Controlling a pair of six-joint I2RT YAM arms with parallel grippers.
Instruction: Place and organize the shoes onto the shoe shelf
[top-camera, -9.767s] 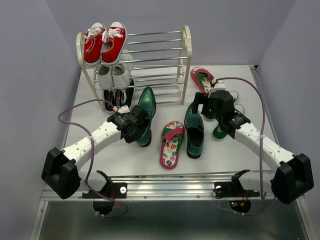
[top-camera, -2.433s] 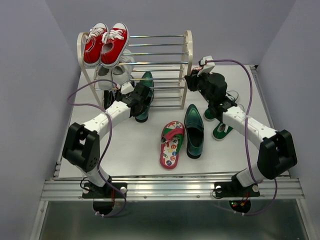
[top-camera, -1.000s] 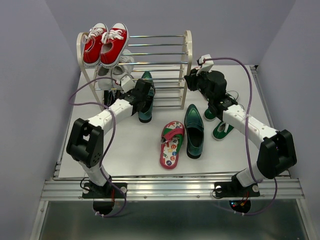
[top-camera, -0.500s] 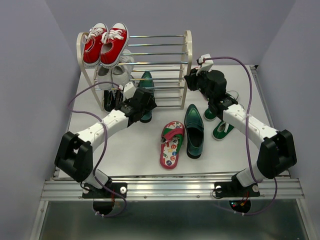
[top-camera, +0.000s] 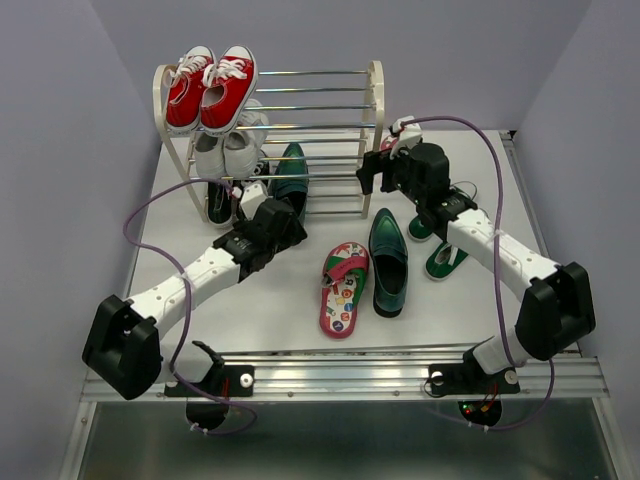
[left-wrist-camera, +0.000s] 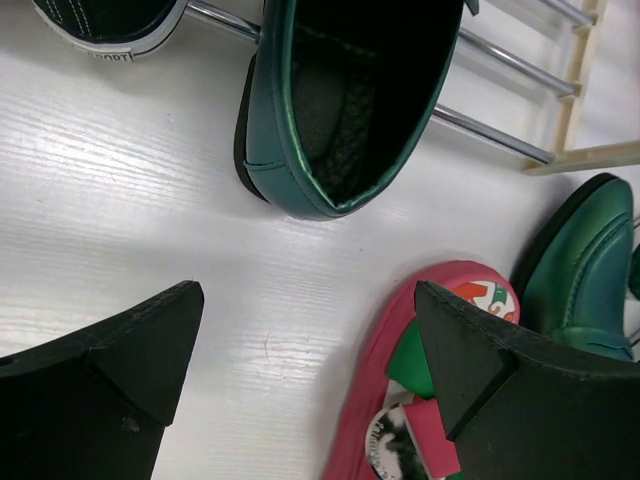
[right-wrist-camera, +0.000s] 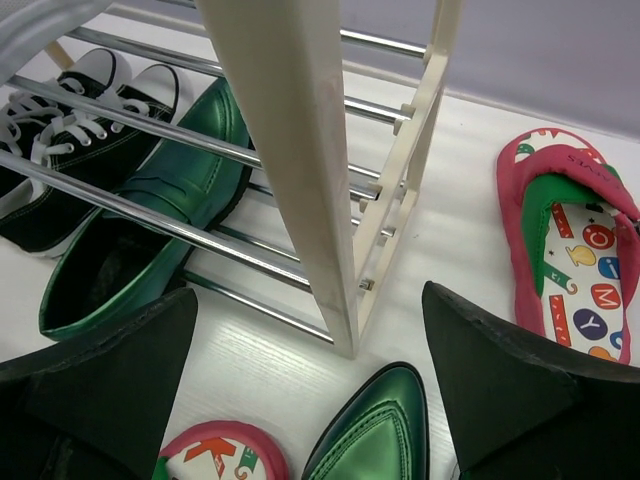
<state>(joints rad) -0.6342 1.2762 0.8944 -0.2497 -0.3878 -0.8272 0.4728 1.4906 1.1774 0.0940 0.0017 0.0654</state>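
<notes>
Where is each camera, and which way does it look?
Top: above and behind the arms, looking down at the table and shelf; both arms show.
Left wrist: on the left arm, looking down at a green loafer in the shelf's bottom level; left end effector shows.
Right wrist: on the right arm, facing the shelf's side post; right end effector shows.
Both wrist views share that loafer.

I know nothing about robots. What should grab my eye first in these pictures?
The bright red sneakers at the left end of the shoe shelf's top tier stand out first. Below, a glossy green loafer pokes toe-first into the bottom tier, while the second loafer and a pink flip-flop lie on the table in front. The left tool hangs open just behind the first loafer's heel.
</notes>
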